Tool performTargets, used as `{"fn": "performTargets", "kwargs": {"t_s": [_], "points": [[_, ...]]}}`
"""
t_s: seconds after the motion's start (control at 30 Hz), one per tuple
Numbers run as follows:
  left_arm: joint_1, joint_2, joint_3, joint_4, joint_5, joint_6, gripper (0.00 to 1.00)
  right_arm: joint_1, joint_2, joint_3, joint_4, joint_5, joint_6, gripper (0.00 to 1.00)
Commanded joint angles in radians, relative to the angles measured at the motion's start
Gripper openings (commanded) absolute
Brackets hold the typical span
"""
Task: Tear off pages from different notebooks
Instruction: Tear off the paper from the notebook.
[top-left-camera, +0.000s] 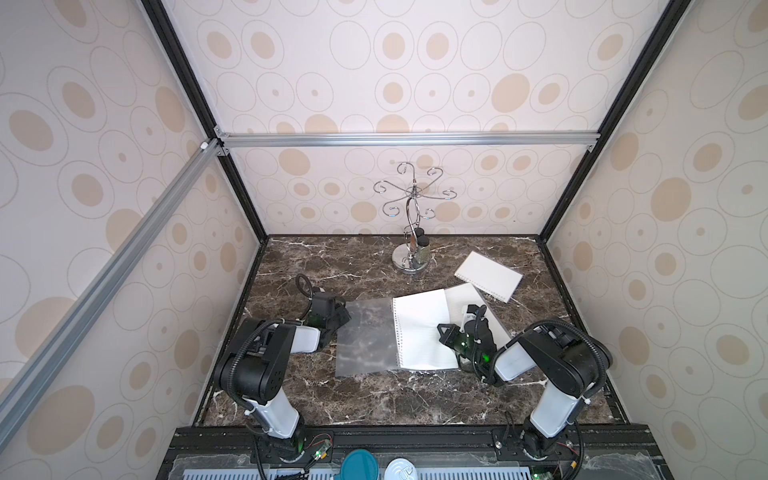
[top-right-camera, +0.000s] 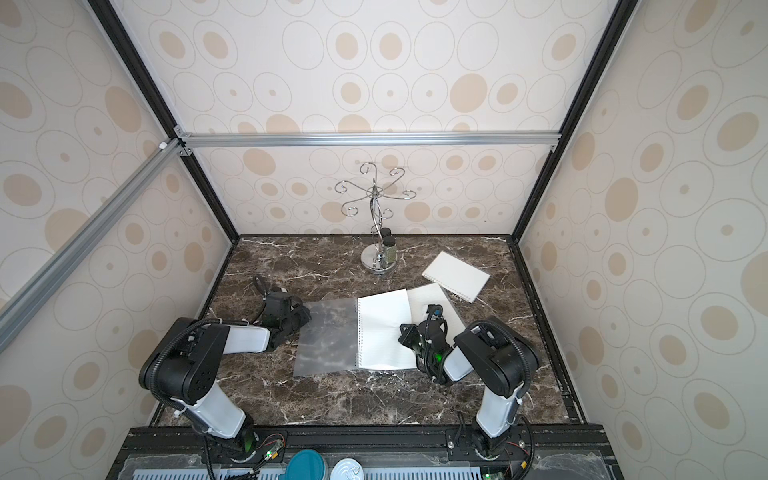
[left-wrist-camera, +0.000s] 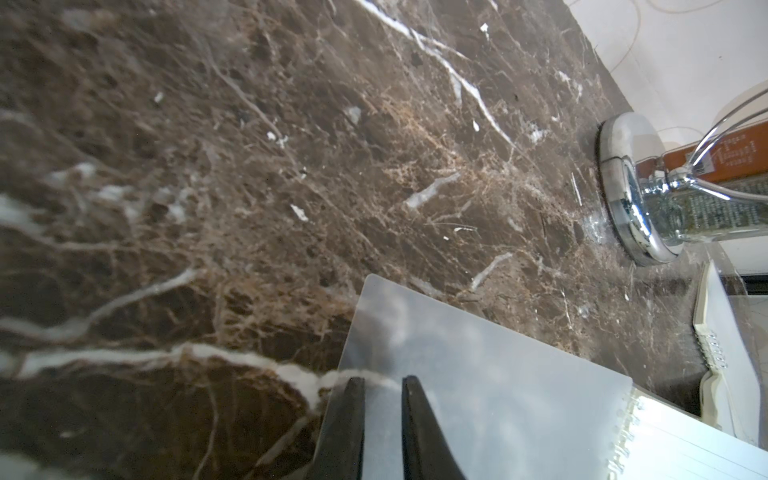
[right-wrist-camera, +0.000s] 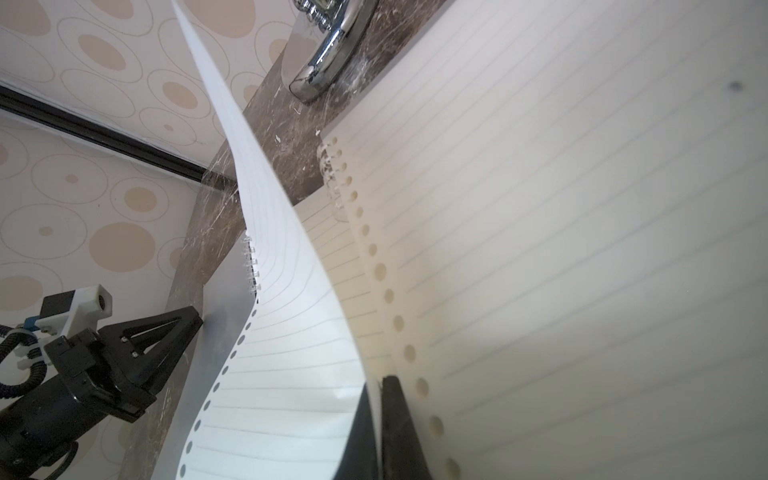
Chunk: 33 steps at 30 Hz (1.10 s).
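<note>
Pinching a lined page (right-wrist-camera: 282, 395), the right hand (right-wrist-camera: 378, 386) covers its edge.

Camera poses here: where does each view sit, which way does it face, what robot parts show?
Both top views: high behind the arm bases, facing down over the dark marble table; both arms, left gripper and right gripper show.
Left wrist: on the left arm, facing past its fingers across the translucent grey notebook cover toward the chrome hook stand.
Right wrist: on the right arm, facing along the lined white page its jaws pinch.
Shared: both wrist views catch the stand's base.
</note>
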Motion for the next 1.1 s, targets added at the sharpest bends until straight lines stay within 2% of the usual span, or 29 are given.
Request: {"fn": "performTargets", "kwargs": {"t_s": [0.0, 0.2, 0.4, 0.57, 0.8, 1.07], "points": [[0.009, 0.06, -0.036, -0.227, -0.03, -0.009, 0.19, -0.052, 0.141, -0.065, -0.228, 0.153, 0.071, 0.0], [0.011, 0.06, -0.036, -0.227, -0.029, -0.009, 0.19, -0.072, 0.238, -0.095, -0.087, 0.128, 0.083, 0.0], [0.011, 0.062, -0.033, -0.23, -0.029, -0.007, 0.2, -0.074, 0.194, -0.094, -0.124, 0.125, 0.065, 0.0], [0.011, 0.063, -0.033, -0.23, -0.027, -0.006, 0.19, -0.076, 0.057, -0.138, -0.175, 0.2, 0.047, 0.0], [0.012, 0.063, -0.033, -0.231, -0.027, -0.006, 0.2, -0.074, -0.234, -0.135, -0.465, 0.261, -0.01, 0.0], [0.012, 0.059, -0.015, -0.257, -0.031, 0.008, 0.21, -0.073, -0.451, -0.087, -0.551, 0.15, -0.126, 0.0]]}}
